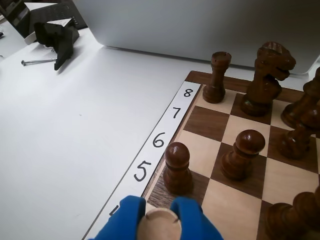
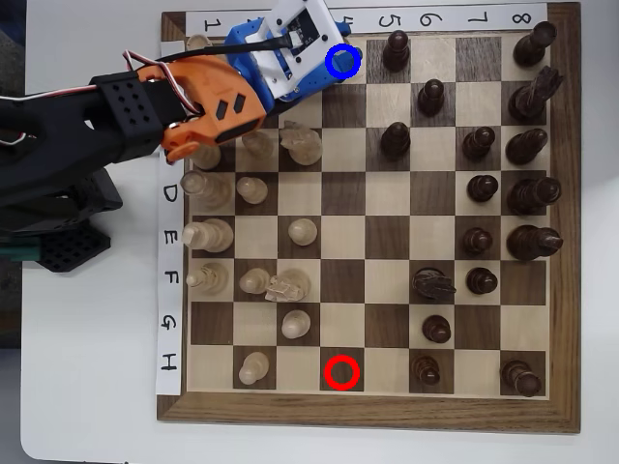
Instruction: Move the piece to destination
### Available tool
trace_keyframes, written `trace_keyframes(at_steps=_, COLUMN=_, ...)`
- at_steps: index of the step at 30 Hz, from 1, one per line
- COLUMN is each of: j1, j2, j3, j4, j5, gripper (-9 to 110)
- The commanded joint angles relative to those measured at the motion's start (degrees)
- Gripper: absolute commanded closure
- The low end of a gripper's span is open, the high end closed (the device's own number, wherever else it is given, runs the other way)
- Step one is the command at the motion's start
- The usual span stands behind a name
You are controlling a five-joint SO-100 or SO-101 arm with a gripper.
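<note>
Gripper (image 1: 159,220), blue pads closed on pale pawn (image 1: 160,226), poised at blue-ringed square (image 2: 343,61) on board's edge row in overhead view, dark pawn (image 1: 178,167) just beside; best lowered straight, base centred and flat, then jaws parted slowly, clear of that neighbour.

white table (image 1: 75,130), grey panel (image 1: 175,25) — even light

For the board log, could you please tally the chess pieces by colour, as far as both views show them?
Dark brown pieces: 16
Pale pieces: 14, counting the piece held in the gripper
Total: 30. The arm may hide more.
</note>
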Motion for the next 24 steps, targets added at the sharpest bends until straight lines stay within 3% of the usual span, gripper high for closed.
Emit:
trace_keyframes(at_steps=1, j1=-1.3, j2=0.2, j3=-9.5, j4=-1.8, j5=1.6, gripper=98)
trace_keyframes(at_steps=24, j1=-0.4, j2=-3.3, j3=-18.3, j4=-0.8, j5=2.2, gripper=98)
